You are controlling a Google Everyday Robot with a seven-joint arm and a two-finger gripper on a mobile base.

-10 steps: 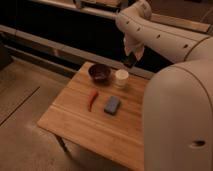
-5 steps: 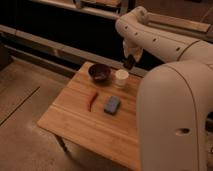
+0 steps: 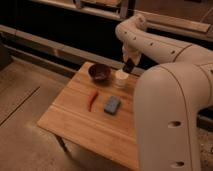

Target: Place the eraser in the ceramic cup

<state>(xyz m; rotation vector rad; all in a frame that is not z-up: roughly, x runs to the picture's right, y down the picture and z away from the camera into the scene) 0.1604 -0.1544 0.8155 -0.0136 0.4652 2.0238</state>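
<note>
The large white robot arm (image 3: 165, 50) fills the right side and bends over the far edge of the light wooden slatted table (image 3: 90, 125). Near the table's far left corner sits a wide dark maroon bowl (image 3: 99, 79), and just beside it along the far edge stands the small white cylindrical ceramic cup (image 3: 121, 81). Toward the middle of the table lie a flat blue-grey rectangular block (image 3: 112, 104) and, left of it, a thin red stick (image 3: 92, 100). The gripper (image 3: 129, 64) hangs well above the cup with its jaws shut and empty. An eraser should be light, slightly rubbery and not slippery, so a pinch across its narrow sides ought to hold. The cup is the fragile thing here and could tip if knocked.
</note>
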